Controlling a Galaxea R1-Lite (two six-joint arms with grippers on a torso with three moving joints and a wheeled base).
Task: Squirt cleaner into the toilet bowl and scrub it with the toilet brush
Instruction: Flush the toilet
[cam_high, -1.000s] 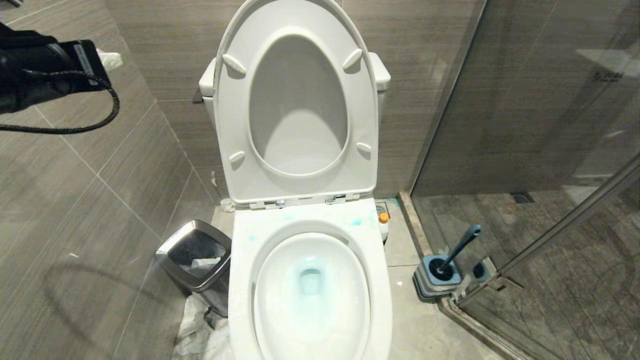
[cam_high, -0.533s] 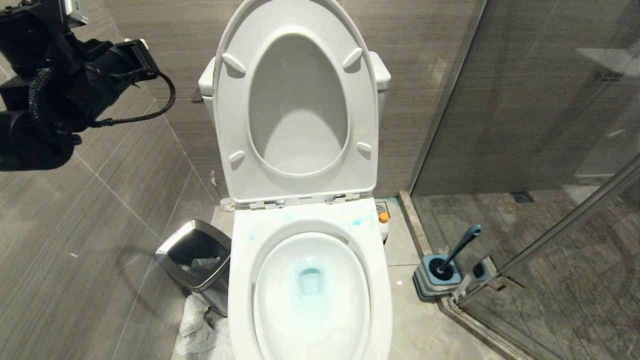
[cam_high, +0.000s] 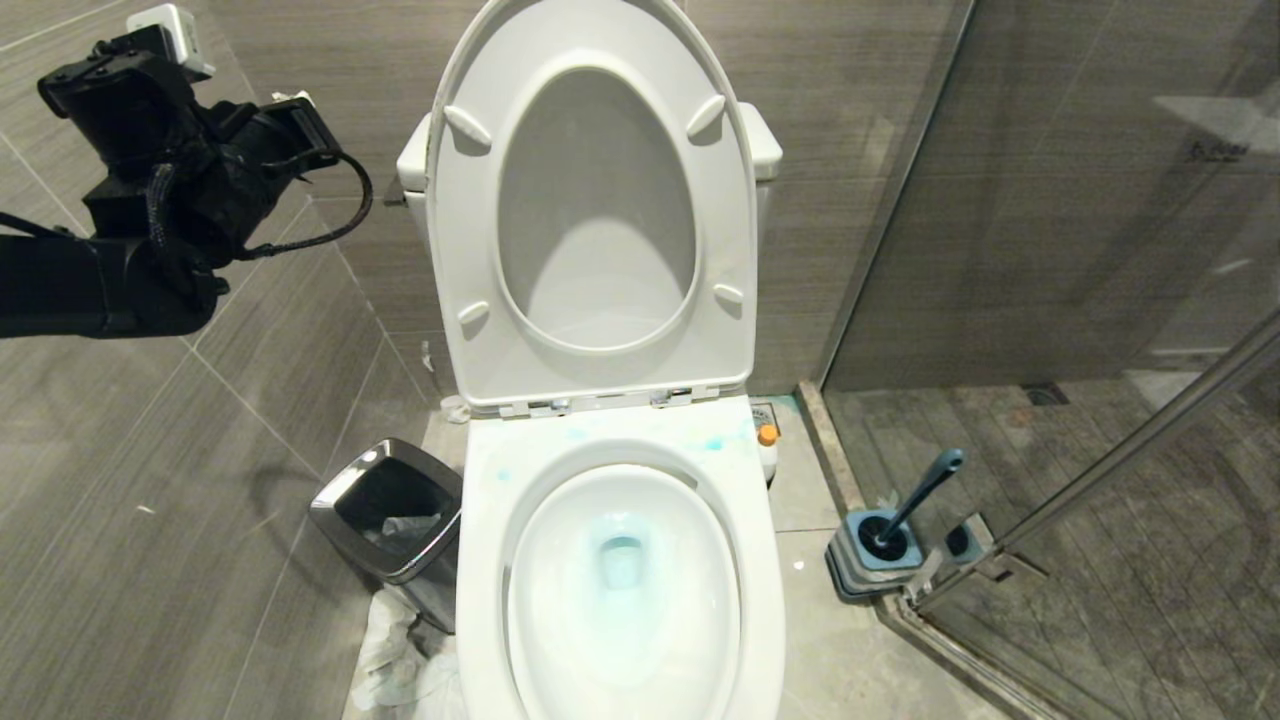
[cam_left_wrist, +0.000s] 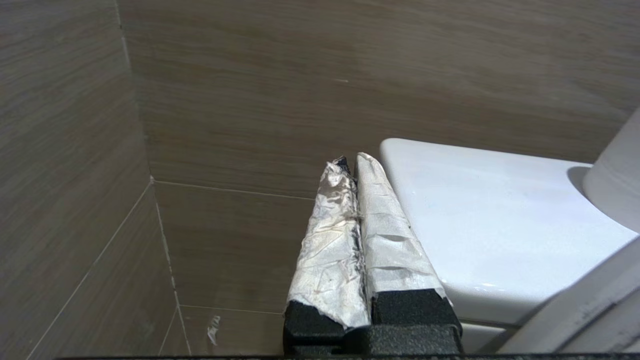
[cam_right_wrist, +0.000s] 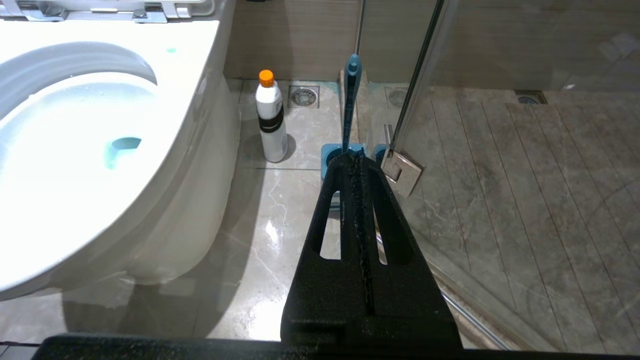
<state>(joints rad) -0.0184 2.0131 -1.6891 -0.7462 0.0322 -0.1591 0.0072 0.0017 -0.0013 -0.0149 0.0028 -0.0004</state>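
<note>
Your toilet brush (cam_high: 915, 500) stands in its holder (cam_high: 868, 560) on the floor to the right of the toilet bowl (cam_high: 620, 590), well apart from it, right against the foot of the glass shower screen (cam_high: 1080, 200). Its handle is the long axis: it rises from the holder and leans up and away from the bowl, rounded tip topmost. The bowl sits open, seat and lid (cam_high: 595, 210) tipped back upright against the tank (cam_left_wrist: 480, 220), and the cleaner (cam_high: 622, 555) shows as pale blue water in the bowl's throat, with faint blue blots on the rim just in front of the hinges. A white bottle with an orange cap (cam_right_wrist: 270, 120) stands on the floor between the bowl and the brush holder. To the left of the bowl you have a small steel-rimmed bin (cam_high: 395, 515) with crumpled white paper (cam_high: 400, 660) below it. The floor is polished stone tile; the walls are grey wood-grain tile. Your left gripper (cam_left_wrist: 352, 167) has its paper-wrapped fingers pressed together with nothing between them, up beside the tank's left end. Since a second ago that arm has swung in from the far left edge towards the tank. Your right gripper (cam_right_wrist: 354, 156) is closed and empty, low on the bowl's right side and aimed at the brush.
</note>
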